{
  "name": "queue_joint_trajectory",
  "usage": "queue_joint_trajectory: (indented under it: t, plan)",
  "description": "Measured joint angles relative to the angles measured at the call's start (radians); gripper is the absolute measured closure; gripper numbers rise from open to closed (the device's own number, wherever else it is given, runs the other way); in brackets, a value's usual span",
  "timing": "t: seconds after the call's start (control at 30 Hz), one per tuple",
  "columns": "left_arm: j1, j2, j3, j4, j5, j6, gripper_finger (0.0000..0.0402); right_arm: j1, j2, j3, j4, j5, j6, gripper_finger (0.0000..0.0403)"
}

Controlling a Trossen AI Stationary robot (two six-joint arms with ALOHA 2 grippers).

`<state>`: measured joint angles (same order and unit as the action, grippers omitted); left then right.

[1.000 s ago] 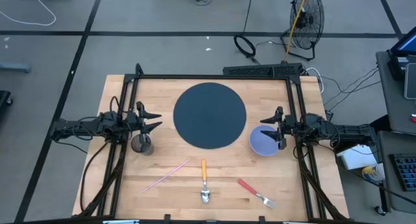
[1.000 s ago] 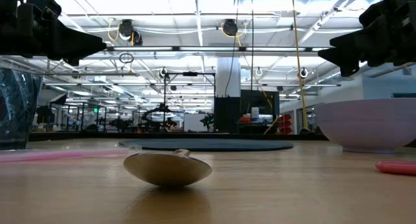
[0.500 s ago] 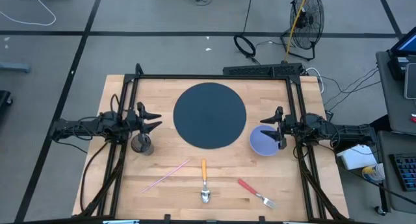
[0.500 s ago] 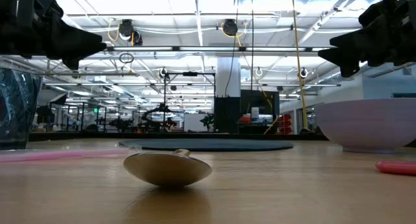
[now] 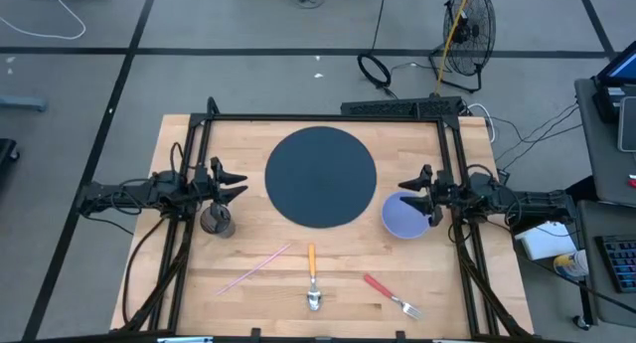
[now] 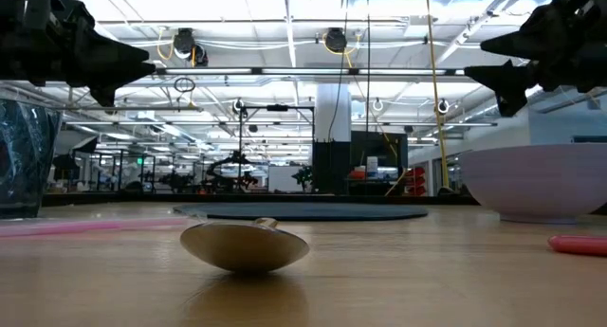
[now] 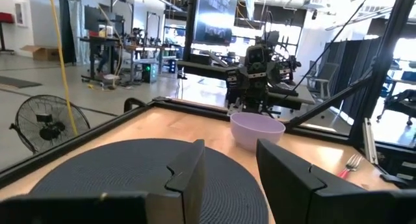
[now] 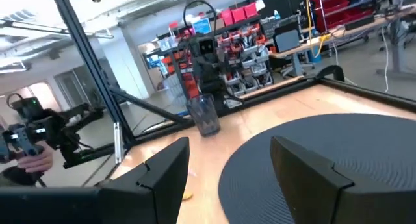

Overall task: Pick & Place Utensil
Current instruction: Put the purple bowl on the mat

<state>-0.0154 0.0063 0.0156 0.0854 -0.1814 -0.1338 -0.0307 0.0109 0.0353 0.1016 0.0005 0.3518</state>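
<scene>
A spoon (image 5: 313, 278) with an orange handle lies flat near the table's near edge, its bowl (image 6: 245, 246) toward that edge. To its right lies a red-handled fork (image 5: 391, 293), and to its left a thin pink stick (image 5: 253, 267). A dark round mat (image 5: 320, 177) covers the table's middle. A lavender bowl (image 5: 400, 219) stands at the mat's right and a clear glass (image 5: 216, 221) at its left. My left gripper (image 5: 238, 184) hovers level above the glass, open and empty. My right gripper (image 5: 412, 199) hovers level over the bowl's far side, open and empty.
Black frame rails (image 5: 323, 117) run along the table's far edge and down both sides, under the arms. A fan (image 5: 465, 25) and cables lie on the floor beyond the table. Bare wood shows between the mat and the utensils.
Both grippers have stayed where they were and have rolled a little about the line they point along. In the low view their fingers stand at a different tilt than before. Nothing on the table has moved.
</scene>
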Motion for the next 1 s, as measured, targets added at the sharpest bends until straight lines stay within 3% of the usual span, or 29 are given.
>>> queue_joint_trajectory:
  t: [0.23,0.43,0.6,0.83,1.0]
  plan:
    - [0.001,0.0,0.0,0.053,-0.003,-0.006,0.0256,-0.001,0.0,0.0,0.114,0.159,0.016,0.0193]
    - [0.0,0.0,0.001,0.147,0.0,0.002,0.0256,0.0,0.003,0.019,0.29,0.003,0.006,0.0193]
    - [0.001,0.018,0.054,0.15,0.061,0.007,0.0256,0.0,0.08,0.089,0.185,-0.002,-0.035,0.0193]
    - [0.0,0.158,0.146,0.234,0.092,0.127,0.0256,-0.001,0.312,0.231,0.093,0.007,-0.173,0.0193]
    - [0.0,0.261,0.17,0.346,0.179,0.165,0.0256,-0.001,0.454,0.383,-0.215,0.181,-0.171,0.0193]
